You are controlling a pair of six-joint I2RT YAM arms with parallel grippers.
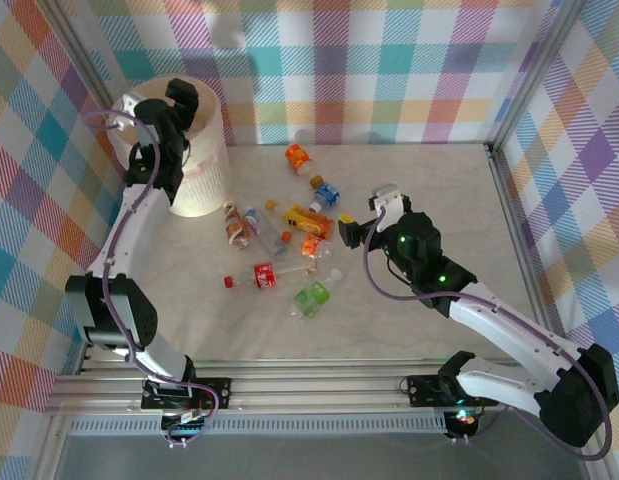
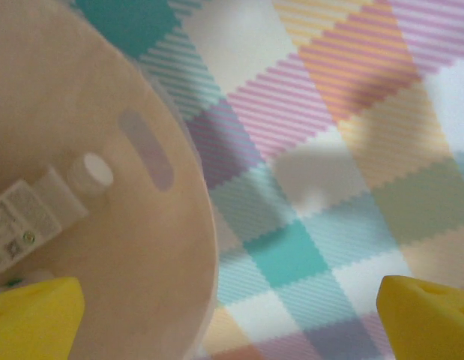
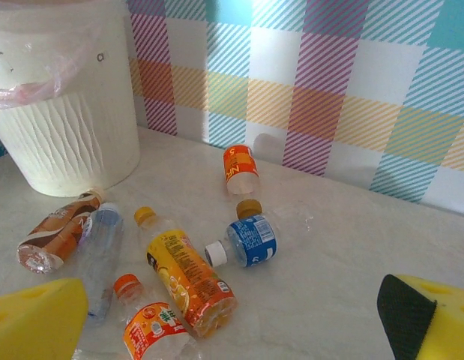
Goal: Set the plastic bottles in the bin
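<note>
So we've got the left gripper (image 1: 181,100) hanging over the bin (image 1: 201,170), jaws spread wide and nothing in them. On its own wrist camera the yellow fingertips (image 2: 33,319) sit in opposite bottom corners with just air between. Down past them we see the bin's cream inside, with a white-capped bottle (image 2: 44,206) lying in it, clear with a white printed label. The right gripper (image 1: 367,215) is equally wide open and empty, hovering over the table (image 1: 439,180) just right of the pile, its yellow pads (image 3: 37,322) at the bottom corners of its wrist view. Closest to it we've got a yellow-labelled bottle (image 3: 188,281) with an orange-yellow cap and a small orange-labelled bottle (image 3: 151,330) right beside it, both on their sides. Just past those lies a blue-labelled bottle (image 3: 250,241) with a white cap, and further back, near the checked wall (image 3: 329,90), an orange bottle (image 3: 240,169). Over to the left there's a brown bottle (image 3: 58,236) with its cap end right up against the foot of the bin, and a bluish clear bottle (image 3: 104,251) next to it. From the top camera we also spot a red-labelled bottle (image 1: 264,275) and a green bottle (image 1: 311,298) nearer the arm bases. The bin itself is round and cream-white with a ribbed lower wall and a thin pinkish liner folded over the rim, standing in the table's back left corner.
</note>
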